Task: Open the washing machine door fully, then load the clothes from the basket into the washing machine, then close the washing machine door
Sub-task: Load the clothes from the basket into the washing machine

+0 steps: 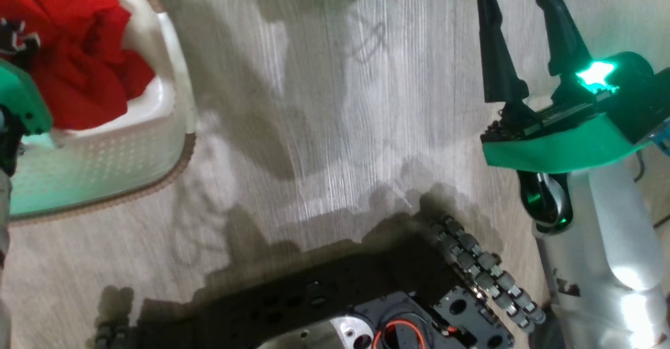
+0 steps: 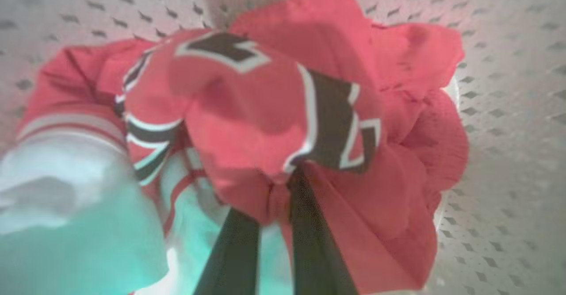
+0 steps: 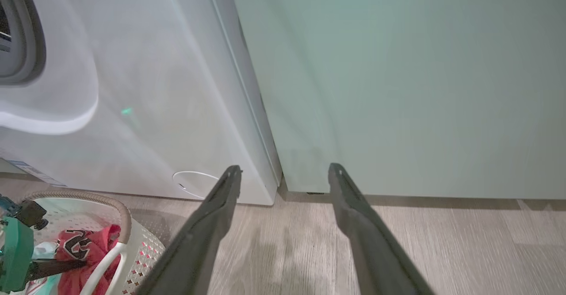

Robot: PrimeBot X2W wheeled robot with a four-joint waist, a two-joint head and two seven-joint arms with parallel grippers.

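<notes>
Left claw [image 2: 276, 202] seemingly pinches clothes [image 2: 265, 109] bunched around its tips, ready to lift from basket [image 2: 508, 65]. Right claw [image 3: 285, 173] spread, empty.

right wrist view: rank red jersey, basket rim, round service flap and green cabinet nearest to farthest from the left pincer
1. Bright red sports jersey fabric, bunched at the tips of the left pincer.
2. Brown rim of the cream perforated plastic basket, just above it.
3. Round service flap, low on the white washing machine, further right.
4. Pale green cabinet, far right.
</notes>
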